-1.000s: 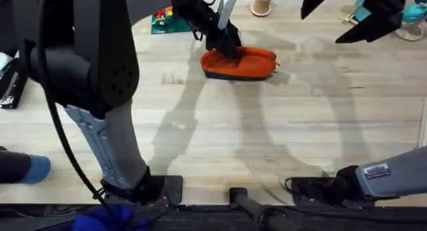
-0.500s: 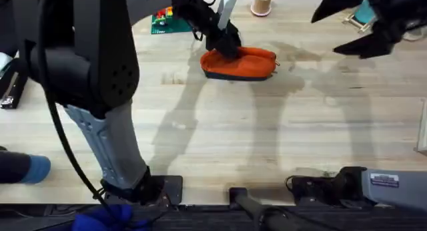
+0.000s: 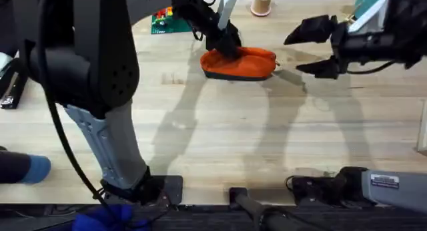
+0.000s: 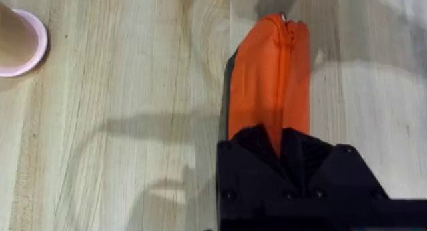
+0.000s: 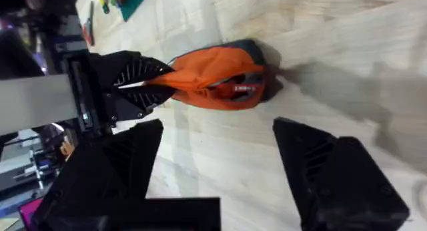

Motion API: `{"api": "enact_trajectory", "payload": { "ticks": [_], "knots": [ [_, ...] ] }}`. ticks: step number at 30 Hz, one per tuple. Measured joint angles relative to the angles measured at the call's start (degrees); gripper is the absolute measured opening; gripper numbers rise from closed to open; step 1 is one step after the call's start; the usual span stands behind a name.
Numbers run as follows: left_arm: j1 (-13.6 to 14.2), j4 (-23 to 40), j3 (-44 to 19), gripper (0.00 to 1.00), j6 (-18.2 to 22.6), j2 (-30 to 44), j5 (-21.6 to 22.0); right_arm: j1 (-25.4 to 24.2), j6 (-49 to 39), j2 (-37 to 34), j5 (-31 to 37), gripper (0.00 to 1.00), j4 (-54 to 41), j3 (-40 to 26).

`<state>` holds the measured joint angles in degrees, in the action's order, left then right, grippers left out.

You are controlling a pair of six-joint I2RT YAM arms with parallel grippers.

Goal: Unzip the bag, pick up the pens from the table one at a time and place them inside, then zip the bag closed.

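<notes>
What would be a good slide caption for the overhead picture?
Left pincer pinches one end of the orange bag on the table while the open right pincer nears the other end.

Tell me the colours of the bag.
The bag is orange with a dark band along its bottom edge, clearest in the overhead view.

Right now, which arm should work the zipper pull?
Right, probably. The left gripper is shut on one end of the bag, anchoring it. The right gripper is open, empty and facing the bag's free end, where the zipper pull appears to sit.
</notes>
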<state>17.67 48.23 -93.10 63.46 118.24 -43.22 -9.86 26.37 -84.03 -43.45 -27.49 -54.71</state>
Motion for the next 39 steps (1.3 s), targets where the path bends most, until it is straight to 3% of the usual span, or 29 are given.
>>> {"api": "enact_trajectory", "payload": {
  "ticks": [8,39],
  "knots": [
    [0.0,0.0,0.0,0.042,0.0,0.0,0.0,3.42,3.11,0.0,-1.59,0.994,11.86,6.25],
    [0.0,0.15,0.0,0.042,0.0,0.0,0.0,10.13,8.22,-8.87,0.38,0.995,25.84,6.57]
  ]
}}
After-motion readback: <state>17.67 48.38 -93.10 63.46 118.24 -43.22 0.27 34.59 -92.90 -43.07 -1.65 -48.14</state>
